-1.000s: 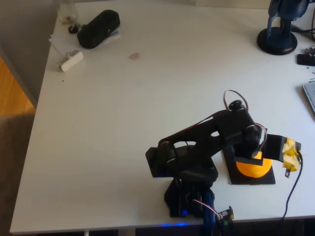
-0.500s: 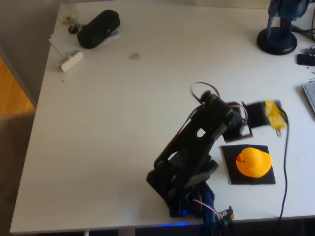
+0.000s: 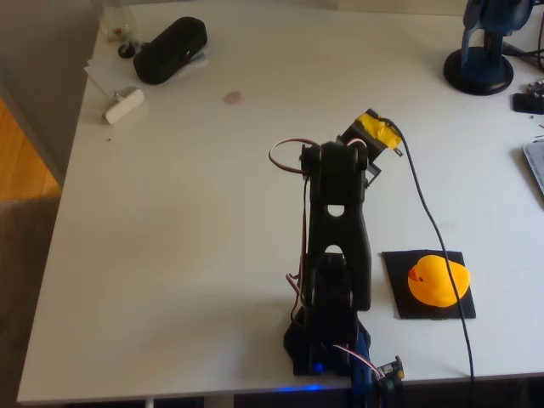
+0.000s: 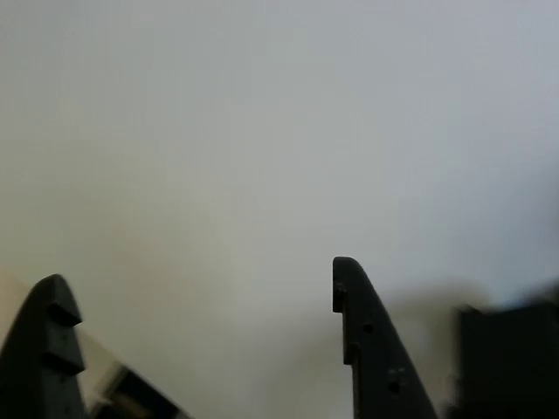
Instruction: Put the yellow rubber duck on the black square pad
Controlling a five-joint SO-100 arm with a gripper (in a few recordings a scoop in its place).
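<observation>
So the duck (image 3: 438, 280) is sitting right on the pad (image 3: 402, 299), down near the front right of the table (image 3: 187, 238) in the overhead view. It's upright, its orange body covering the middle and right part of the pad, with bare black showing along the pad's left and bottom edges. Nothing is touching it.

The arm (image 3: 337, 229) is well apart from it. It stretches straight up the picture from its base (image 3: 327, 348) at the front edge of the table, just left of the pad. The gripper (image 3: 374, 134) with its yellow tape sits at the far end, pointing up and to the right, over bare tabletop. A black cable (image 3: 433, 229) runs from it down past the right side of the arm, crosses right over the duck and pad, and goes on to the front edge.

In the wrist view the gripper (image 4: 196, 349) is spread wide, two dark fingers (image 4: 367, 349) with a big gap between them and nothing in it, just pale blurry surface behind.

Further out: a black oblong case (image 3: 170, 49) at the far left corner, with a small white block (image 3: 123, 104) just in front of it and some paper (image 3: 106, 72) under and beside them. There's a small reddish spot (image 3: 231, 98) on the tabletop to the right of the case. At the far right corner stands a dark blue stand (image 3: 482, 59) with a round foot.
</observation>
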